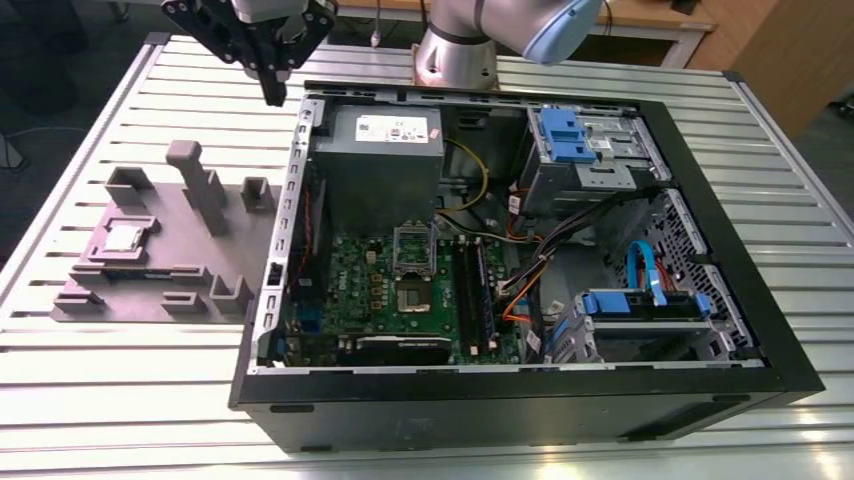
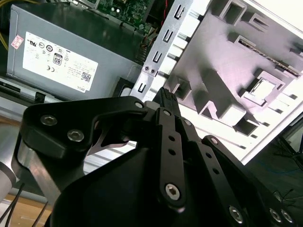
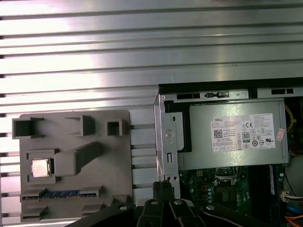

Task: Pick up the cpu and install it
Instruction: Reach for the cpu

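Observation:
The cpu [image 1: 127, 237] is a small silvery square chip lying in a recess of the grey holder block [image 1: 174, 275] on the table, at the exterior view's left of the open computer case [image 1: 534, 400]. Both wrist views show the cpu [image 2: 262, 87] [image 3: 41, 168] in its recess too. My gripper [image 1: 274, 92] hangs high above the table near the case's far corner, well away from the cpu. Its black fingers [image 2: 165, 97] [image 3: 163, 187] are shut together with nothing between them. The motherboard's socket [image 1: 411, 295] lies bare inside the case.
A grey power supply with a white label [image 1: 380, 130] fills the case's far corner. Black memory sticks [image 1: 474, 290], cables [image 1: 534, 270] and blue drive bays [image 1: 641, 300] lie to the exterior view's right of the socket. Upright posts [image 1: 200, 185] rise from the holder block.

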Tool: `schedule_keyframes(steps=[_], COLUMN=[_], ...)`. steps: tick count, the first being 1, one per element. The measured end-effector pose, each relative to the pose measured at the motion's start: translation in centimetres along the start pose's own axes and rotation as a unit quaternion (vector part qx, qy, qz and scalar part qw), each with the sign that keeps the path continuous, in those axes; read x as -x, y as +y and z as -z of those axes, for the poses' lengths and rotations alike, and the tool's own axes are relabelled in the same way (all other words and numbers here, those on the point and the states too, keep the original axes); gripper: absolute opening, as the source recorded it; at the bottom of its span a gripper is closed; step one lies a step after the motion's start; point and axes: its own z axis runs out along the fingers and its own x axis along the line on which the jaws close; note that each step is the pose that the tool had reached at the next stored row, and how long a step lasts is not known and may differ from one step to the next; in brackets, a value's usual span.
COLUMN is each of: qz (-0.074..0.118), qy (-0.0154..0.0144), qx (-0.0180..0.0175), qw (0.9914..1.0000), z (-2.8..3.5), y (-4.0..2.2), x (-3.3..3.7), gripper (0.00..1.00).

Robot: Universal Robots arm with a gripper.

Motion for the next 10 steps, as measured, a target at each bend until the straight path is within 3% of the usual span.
schedule_keyframes(steps=[10], qz=[0.000], qy=[0.0000], qx=[0.0000], qw=[1.00000], z=[0.01], y=[-0.05], x=[-0.67], gripper=[0.11])
